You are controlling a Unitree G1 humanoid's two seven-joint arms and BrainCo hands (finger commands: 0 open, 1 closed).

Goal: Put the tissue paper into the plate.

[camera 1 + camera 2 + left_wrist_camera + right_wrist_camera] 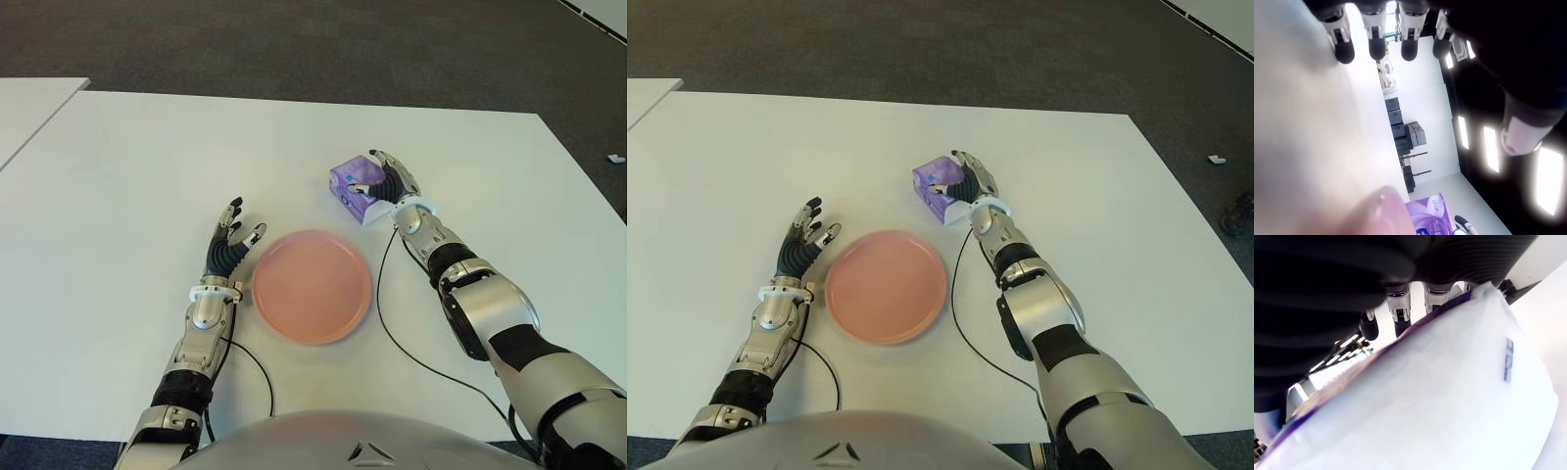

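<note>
A purple and white tissue pack (351, 184) lies on the white table (147, 166), just beyond the pink plate (312, 285). My right hand (384, 172) presses against the pack's right side, its fingers stretched along it and not curled round it. In the right wrist view the pack (1449, 396) fills the picture, with straight fingers (1400, 308) showing past its edge. Left of the plate, my left hand (233, 238) has its fingers spread and holds nothing. The plate has nothing on it.
A second white table (29, 108) stands at the far left, with a gap between. Dark carpet (313, 39) lies beyond the table's far edge. A black cable (392, 333) runs from my right wrist across the table, right of the plate.
</note>
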